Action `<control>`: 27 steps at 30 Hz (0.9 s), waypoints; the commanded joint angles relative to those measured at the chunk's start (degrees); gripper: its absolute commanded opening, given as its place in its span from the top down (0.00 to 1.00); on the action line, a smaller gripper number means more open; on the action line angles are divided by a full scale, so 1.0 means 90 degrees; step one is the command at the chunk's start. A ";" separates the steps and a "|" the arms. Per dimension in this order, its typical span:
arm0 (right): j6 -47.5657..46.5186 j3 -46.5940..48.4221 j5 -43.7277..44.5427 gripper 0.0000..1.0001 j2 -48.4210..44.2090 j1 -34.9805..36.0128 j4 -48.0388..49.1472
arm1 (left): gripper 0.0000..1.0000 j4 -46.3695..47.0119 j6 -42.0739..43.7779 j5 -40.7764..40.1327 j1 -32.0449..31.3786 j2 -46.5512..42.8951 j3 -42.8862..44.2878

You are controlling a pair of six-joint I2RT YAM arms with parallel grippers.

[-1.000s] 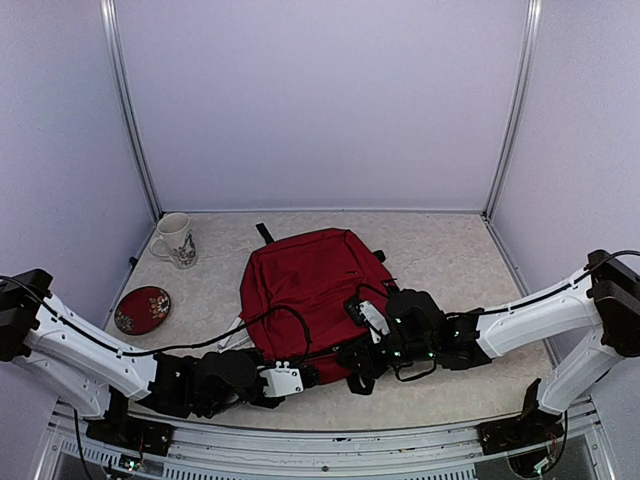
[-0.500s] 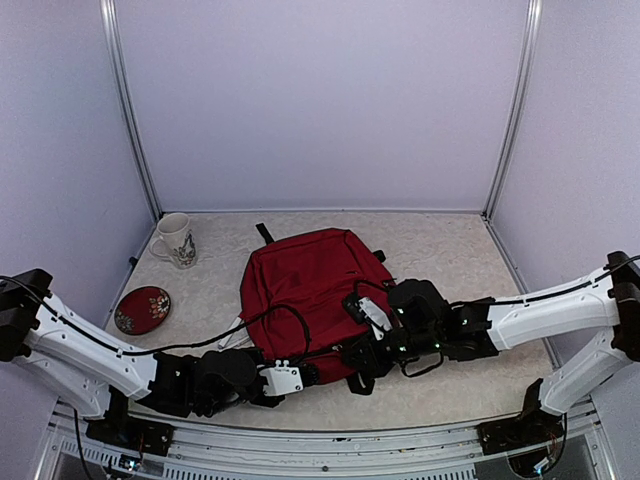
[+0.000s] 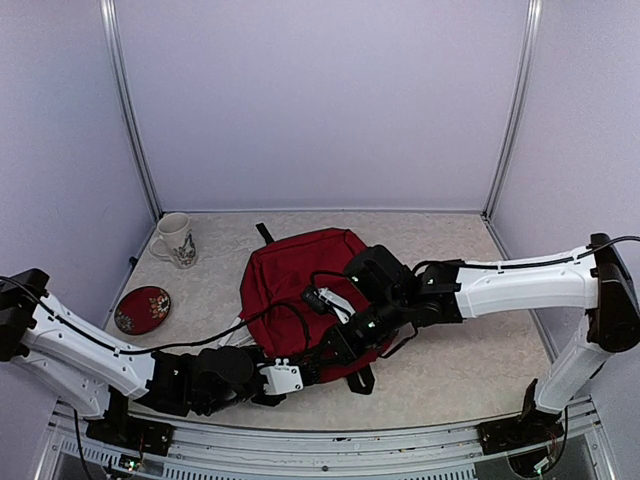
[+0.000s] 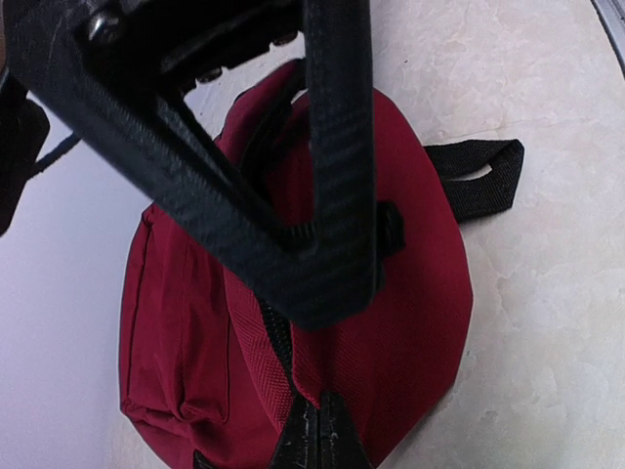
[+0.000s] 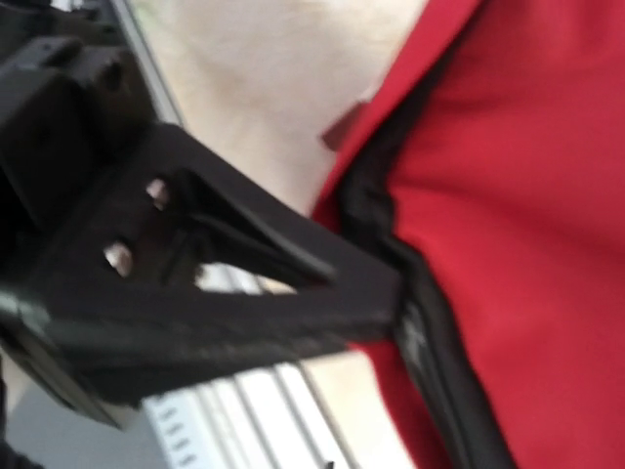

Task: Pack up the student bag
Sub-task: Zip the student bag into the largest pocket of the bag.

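Note:
The student bag (image 3: 300,270) is a dark-red backpack lying flat on the table's middle. My left gripper (image 3: 312,372) sits at its near end. In the left wrist view the left gripper (image 4: 322,428) is shut on the red fabric edge (image 4: 420,322) beside the black zipper. My right gripper (image 3: 336,352) reaches over the bag from the right and meets the left one. In the blurred right wrist view the right gripper (image 5: 405,318) is shut on the black zipper line of the bag (image 5: 527,147). Its fingers (image 4: 337,195) fill the top of the left wrist view.
A patterned white mug (image 3: 175,240) stands at the back left and a red saucer (image 3: 143,308) lies nearer on the left. A black strap loop (image 4: 479,176) sticks out from the bag's far end. Metal frame posts and plain walls close in the table.
The right gripper closed, then the right arm swung left over the bag, carrying its gripper left along the near edge. The left arm has stayed put.

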 commanded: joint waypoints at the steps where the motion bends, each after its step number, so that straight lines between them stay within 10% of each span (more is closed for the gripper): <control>1: 0.0342 0.0476 -0.0970 1.00 0.0287 0.0070 0.0431 | 1.00 0.0650 0.0049 0.0325 -0.0058 -0.0323 -0.0132; 27: -0.0326 0.0729 0.0782 1.00 -0.0442 -0.1752 -0.1495 | 1.00 -0.0536 0.0107 -0.0014 -0.0209 0.0116 -0.0449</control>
